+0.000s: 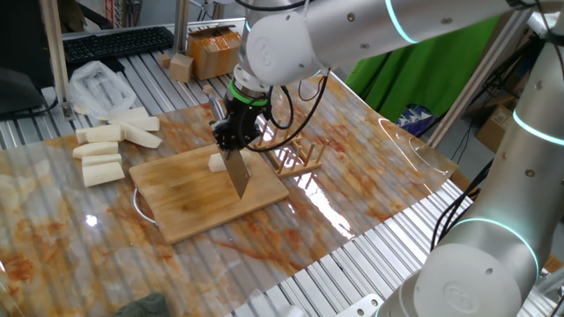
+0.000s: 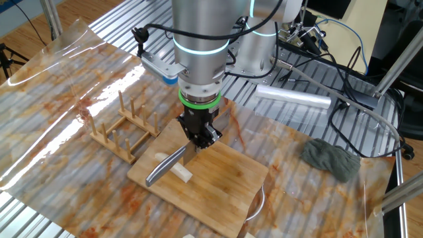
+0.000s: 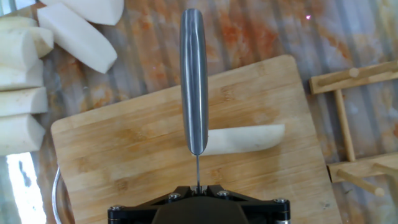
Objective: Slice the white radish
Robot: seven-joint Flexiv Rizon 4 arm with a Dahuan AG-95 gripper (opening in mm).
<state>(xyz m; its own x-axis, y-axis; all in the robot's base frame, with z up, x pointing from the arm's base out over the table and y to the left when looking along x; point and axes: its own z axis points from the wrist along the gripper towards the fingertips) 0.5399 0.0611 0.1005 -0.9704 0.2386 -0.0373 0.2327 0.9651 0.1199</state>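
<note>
A wooden cutting board (image 1: 207, 195) lies in the middle of a marbled orange-and-white sheet (image 1: 370, 167) that covers the slatted metal table (image 1: 26, 128). In one fixed view, a loose group of longer white radish sticks (image 1: 110, 150) sits at the left of the frame, well apart from the board, with a translucent plastic bag (image 1: 95, 85) just above them. A small wooden rack (image 1: 298, 158) stands just right of the board's far corner, and cardboard boxes (image 1: 210, 48) are at the top centre. In the other fixed view, a grey-green cloth (image 2: 330, 158) lies at the right, clear of the board, and a silver cylinder (image 2: 292, 98) rests on the slats above it. Cables hang close around the wrist. Nothing lies on the board between the blade and the radish.

The gripper (image 1: 235, 136) points down over the board, its jaws pressed together on the blade of a knife (image 3: 194, 81). In the hand view the handle runs up the centre of the frame, and the thin blade shows edge-on below it.

The white radish (image 3: 245, 138), 1 short creamy piece, lies flat on the board. In the hand view it stretches from beneath the knife toward the right of the frame, the handle covering its left end. In the other fixed view the handle slants down to the left of the gripper, beside the piece. Whether the edge touches the radish cannot be told.
</note>
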